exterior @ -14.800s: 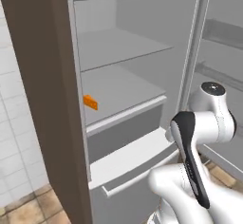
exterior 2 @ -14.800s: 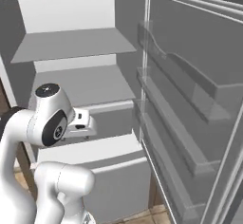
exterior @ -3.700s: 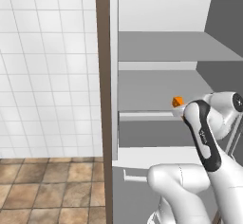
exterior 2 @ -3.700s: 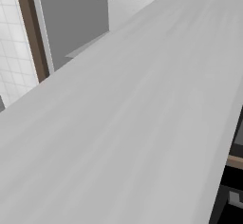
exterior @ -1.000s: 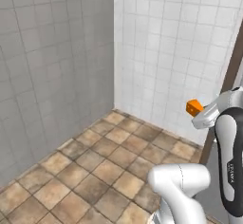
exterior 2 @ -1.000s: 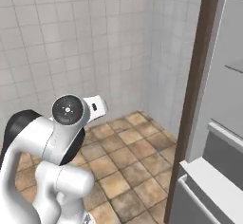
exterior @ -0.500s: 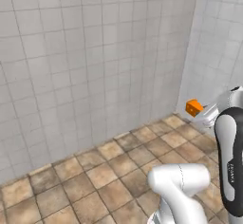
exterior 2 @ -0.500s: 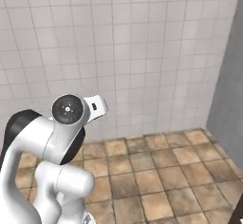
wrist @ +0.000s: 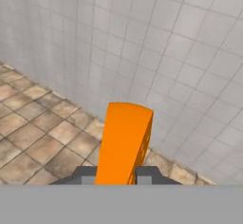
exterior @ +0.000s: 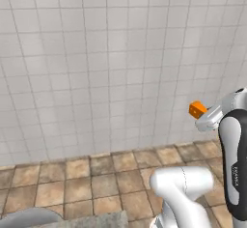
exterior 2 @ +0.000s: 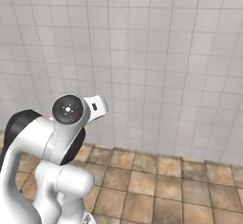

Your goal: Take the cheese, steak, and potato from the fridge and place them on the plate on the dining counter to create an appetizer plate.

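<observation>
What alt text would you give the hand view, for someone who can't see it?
An orange cheese wedge stands clamped between the gripper's two dark fingertips, rising from the bottom centre. Behind it, a white tiled wall meets a brown tiled floor.

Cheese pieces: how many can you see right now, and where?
1. The cheese, an orange wedge, sits clamped between the robot's fingers, carried in the air in front of a white tiled wall above a brown tiled floor. Other food may lie outside these views.
</observation>
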Controlling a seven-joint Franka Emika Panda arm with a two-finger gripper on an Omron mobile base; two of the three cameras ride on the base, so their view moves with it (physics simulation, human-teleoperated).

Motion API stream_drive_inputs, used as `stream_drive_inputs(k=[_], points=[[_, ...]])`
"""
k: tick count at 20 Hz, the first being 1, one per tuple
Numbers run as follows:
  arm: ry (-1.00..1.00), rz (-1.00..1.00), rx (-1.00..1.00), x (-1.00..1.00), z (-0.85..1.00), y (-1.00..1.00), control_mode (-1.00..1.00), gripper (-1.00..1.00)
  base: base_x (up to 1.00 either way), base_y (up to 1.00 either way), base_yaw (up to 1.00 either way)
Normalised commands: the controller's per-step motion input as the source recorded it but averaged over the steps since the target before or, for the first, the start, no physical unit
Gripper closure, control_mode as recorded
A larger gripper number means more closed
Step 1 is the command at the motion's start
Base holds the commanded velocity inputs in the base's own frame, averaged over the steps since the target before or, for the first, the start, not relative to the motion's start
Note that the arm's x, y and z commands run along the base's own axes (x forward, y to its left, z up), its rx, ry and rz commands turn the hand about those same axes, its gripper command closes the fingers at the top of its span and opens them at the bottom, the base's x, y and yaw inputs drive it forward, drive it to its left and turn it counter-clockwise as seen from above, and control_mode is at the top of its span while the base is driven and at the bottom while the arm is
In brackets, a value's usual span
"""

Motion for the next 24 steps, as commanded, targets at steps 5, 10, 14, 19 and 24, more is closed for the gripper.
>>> stream_drive_inputs(k=[5, 10, 14, 19, 24], points=[[0.0, 0.0, 0.0, 0.0, 0.0, 0.0, 1.0, 1.0, 0.34, 0.38, 0.68], [0.0, 0.0, 0.0, 0.0, 0.0, 0.0, 1.0, 1.0, 0.47, 0.29, 0.69], [0.0, 0.0, 0.0, 0.0, 0.0, 0.0, 1.0, 1.0, 0.84, 0.03, 0.63], [0.0, 0.0, 0.0, 0.0, 0.0, 0.0, 1.0, 1.0, 1.0, -0.06, 0.57], [0.0, 0.0, 0.0, 0.0, 0.0, 0.0, 1.0, 1.0, 1.0, -0.14, 0.62]])
